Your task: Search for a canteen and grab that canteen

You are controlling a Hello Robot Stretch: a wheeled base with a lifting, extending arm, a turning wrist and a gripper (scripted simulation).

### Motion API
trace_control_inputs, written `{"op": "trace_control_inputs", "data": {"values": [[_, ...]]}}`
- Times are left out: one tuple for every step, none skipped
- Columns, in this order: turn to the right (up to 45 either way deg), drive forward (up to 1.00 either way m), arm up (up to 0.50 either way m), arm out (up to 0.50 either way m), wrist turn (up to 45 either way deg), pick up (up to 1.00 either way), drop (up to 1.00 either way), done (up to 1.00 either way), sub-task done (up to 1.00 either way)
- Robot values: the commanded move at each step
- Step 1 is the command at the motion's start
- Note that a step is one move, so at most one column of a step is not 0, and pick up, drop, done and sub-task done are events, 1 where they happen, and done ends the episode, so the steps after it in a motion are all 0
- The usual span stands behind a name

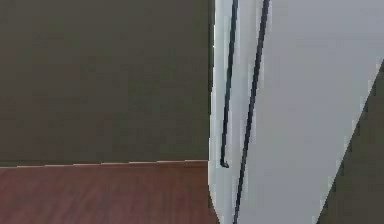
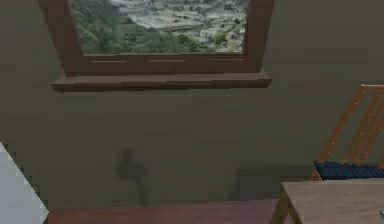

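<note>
Drab olive wall (image 1: 100, 80) dead ahead, then a tall white panel (image 1: 300, 110) crowding the forward view's right. Wood-framed window (image 2: 160, 40) sits at the top of the side view, chair (image 2: 355, 130) and table (image 2: 335, 200) corner lower right. Can't tell where the canteen is, or the claw's state. I reckon rolling forward could clip that panel, it looks really close.

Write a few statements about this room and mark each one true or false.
1. The window frame is brown wood. True.
2. The floor is grey tile. False: it is reddish-brown wood.
3. A chair stands at the arm side view's right. True.
4. The tall panel in the forward view is black. False: it is white.
</note>
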Motion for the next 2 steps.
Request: {"op": "trace_control_inputs", "data": {"values": [[-27.0,0.00,0.00,0.00,0.0,0.00,0.00,0.00,0.00],[-3.0,0.00,0.00,0.00,0.0,0.00,0.00,0.00,0.00]]}}
